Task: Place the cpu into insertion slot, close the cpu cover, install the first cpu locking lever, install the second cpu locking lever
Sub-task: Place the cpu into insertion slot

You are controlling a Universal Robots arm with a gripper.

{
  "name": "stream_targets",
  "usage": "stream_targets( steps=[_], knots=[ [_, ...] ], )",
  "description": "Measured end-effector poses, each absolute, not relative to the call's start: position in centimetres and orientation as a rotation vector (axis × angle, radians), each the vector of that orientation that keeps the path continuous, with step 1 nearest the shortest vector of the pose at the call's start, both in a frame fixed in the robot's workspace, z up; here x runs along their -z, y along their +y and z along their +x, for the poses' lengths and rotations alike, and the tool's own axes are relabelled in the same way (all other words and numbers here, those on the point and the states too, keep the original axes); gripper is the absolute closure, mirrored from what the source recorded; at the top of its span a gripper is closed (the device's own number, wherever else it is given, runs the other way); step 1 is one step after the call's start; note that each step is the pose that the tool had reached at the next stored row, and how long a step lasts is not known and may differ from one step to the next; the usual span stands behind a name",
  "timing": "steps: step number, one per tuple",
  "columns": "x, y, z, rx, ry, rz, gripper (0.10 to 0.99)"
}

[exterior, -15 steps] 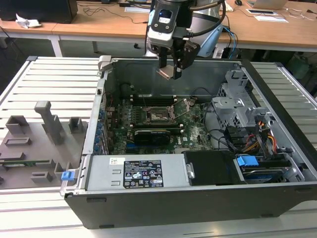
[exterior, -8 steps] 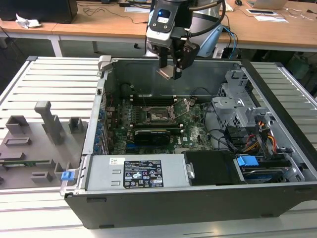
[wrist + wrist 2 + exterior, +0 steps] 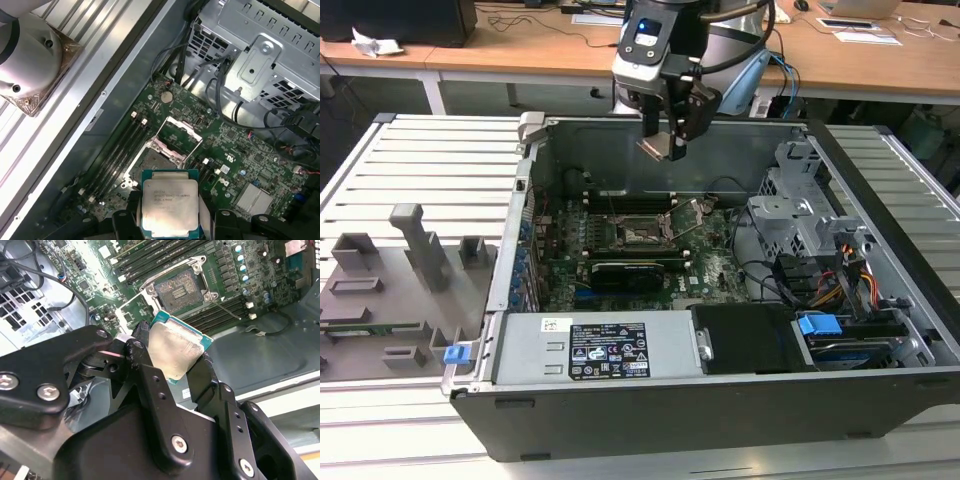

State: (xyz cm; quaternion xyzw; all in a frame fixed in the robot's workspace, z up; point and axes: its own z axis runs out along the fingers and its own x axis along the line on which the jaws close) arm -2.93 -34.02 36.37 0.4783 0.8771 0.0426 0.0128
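Wooden desks [image 3: 470,50] ran along the back of the room, and a slatted metal table [image 3: 420,170] carried the work. At the exterior view's left a grey parts tray [image 3: 390,290] was laid out. In the middle of the frame an open computer case [image 3: 620,400] was set, with the green motherboard [image 3: 620,265] exposed inside. The socket [image 3: 638,232] was left bare, and in the first wrist view the cover [image 3: 176,131] appeared to be swung up off it. Above the socket, at upper centre, the gripper [image 3: 670,128] was closed on the cpu [image 3: 657,148], well clear of the board. In both wrist views the chip was seen pinched by two opposite edges. It was judged light, thin and stiff, with a smooth metal top and a delicate underside, so the edges were thought the safest hold. At the right a metal drive cage [image 3: 800,210] was fixed.
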Motion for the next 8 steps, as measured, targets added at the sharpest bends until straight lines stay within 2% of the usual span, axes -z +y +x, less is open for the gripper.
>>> stream_targets(
  steps=[8],
  knots=[
    [-36.3, -34.02, -2.93, -0.13, 2.637, 1.646, 0.545]
  ],
)
